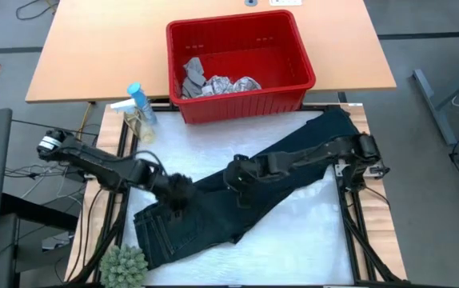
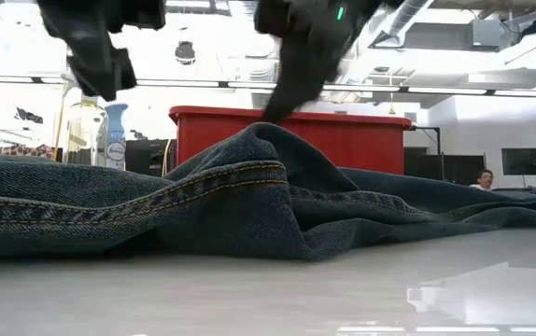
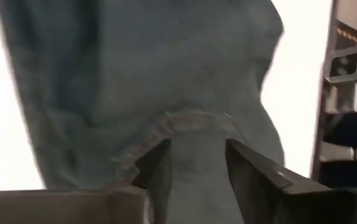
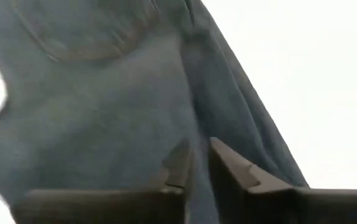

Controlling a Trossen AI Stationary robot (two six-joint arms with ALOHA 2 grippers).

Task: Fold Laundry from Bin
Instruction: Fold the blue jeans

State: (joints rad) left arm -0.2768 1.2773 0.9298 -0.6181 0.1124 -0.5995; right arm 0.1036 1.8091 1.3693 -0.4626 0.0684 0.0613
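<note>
The dark trousers (image 1: pixel 213 212) lie spread slantwise on the white table, waist at the near left and legs toward the far right. My right gripper (image 1: pixel 237 178) is nearly shut, empty, above them near the middle, where the low view shows the cloth raised into a peak (image 2: pixel 268 131). My left gripper (image 3: pixel 197 168) is open and hangs above the waist part (image 1: pixel 175 190), clear of the cloth in the low view (image 2: pixel 105 84). The red bin (image 1: pixel 245 102) stands at the far edge with a grey cloth (image 1: pixel 193 72) and a white printed cloth (image 1: pixel 229 84) inside. My right gripper hovers above a raised fold of the trousers (image 4: pixel 191 140) near their middle with nothing between its two fingers, slanting down from the table's right. The fold stands up as a peak under the fingertips (image 2: pixel 274 114). The rest of the trousers lies on the table.
Spray bottles (image 1: pixel 137 108) stand at the far left beside the bin. A small green plant (image 1: pixel 124 266) sits at the near left corner. Bare white table shows at the near right (image 1: pixel 301 240). A person (image 2: pixel 485 177) is far back in the room.
</note>
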